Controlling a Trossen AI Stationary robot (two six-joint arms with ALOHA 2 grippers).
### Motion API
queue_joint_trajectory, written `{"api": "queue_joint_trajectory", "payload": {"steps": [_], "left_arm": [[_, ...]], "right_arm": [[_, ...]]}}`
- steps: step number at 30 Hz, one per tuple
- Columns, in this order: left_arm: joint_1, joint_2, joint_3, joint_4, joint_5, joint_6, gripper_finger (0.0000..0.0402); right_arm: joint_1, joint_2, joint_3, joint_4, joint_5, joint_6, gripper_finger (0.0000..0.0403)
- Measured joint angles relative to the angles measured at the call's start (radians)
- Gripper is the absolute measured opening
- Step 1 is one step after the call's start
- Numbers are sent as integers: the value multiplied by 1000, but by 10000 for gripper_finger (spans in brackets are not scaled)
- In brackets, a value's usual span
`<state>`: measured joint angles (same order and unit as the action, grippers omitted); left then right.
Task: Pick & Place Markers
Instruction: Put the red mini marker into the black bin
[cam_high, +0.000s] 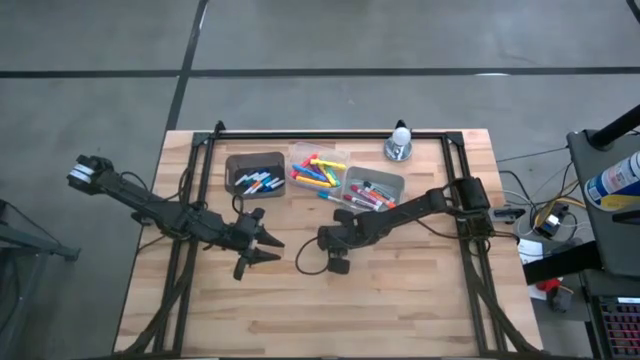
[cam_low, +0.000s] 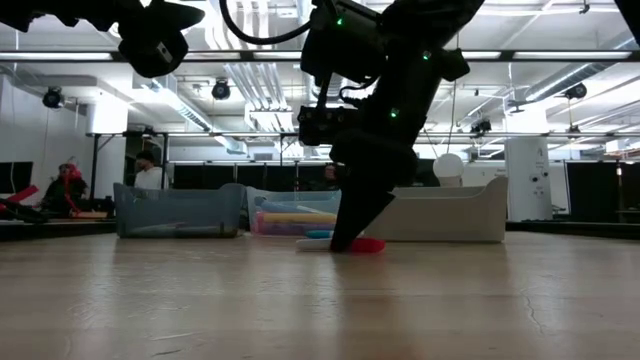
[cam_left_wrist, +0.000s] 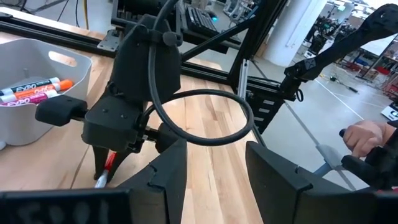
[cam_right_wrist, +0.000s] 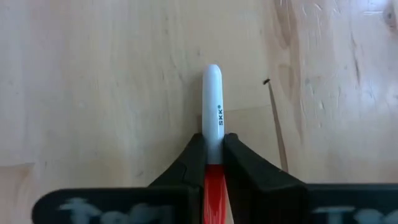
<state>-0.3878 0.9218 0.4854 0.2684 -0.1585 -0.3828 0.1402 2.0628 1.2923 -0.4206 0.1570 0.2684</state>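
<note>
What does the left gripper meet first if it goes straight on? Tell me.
Probably the right gripper, which stands right past the left gripper's open fingers, shut on a red-capped marker. Depth is hard to judge.

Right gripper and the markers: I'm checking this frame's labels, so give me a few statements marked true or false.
1. The right gripper is shut on a red-capped marker. True.
2. That marker is lifted high above the table. False: in the low view it lies on the wood.
3. The left gripper holds a marker. False: it is open and empty.
4. Three bins of markers sit at the table's far side. True.
5. The red-capped marker's body is yellow. False: it is white.
</note>
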Motion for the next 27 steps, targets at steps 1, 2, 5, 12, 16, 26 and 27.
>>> {"api": "queue_joint_trajectory", "payload": {"steps": [1,2,5,12,16,26,27], "left_arm": [[0,0,0,0,0,3,156],[0,0,0,0,0,4,156],[0,0,0,0,0,14,156],[0,0,0,-7,-67,173,156],[0,0,0,-10,-71,228,156],[1,76,0,3,-89,225,156],[1,86,0,6,-103,226,156]], "right_arm": [[0,0,0,0,-4,0,27],[0,1,0,0,-3,1,27],[0,-5,13,-18,-4,-7,27],[6,-61,82,-67,-1,-58,27],[11,-113,109,-77,2,-74,27],[33,-174,186,-73,14,-135,27],[35,-173,196,-73,16,-143,27]]}}
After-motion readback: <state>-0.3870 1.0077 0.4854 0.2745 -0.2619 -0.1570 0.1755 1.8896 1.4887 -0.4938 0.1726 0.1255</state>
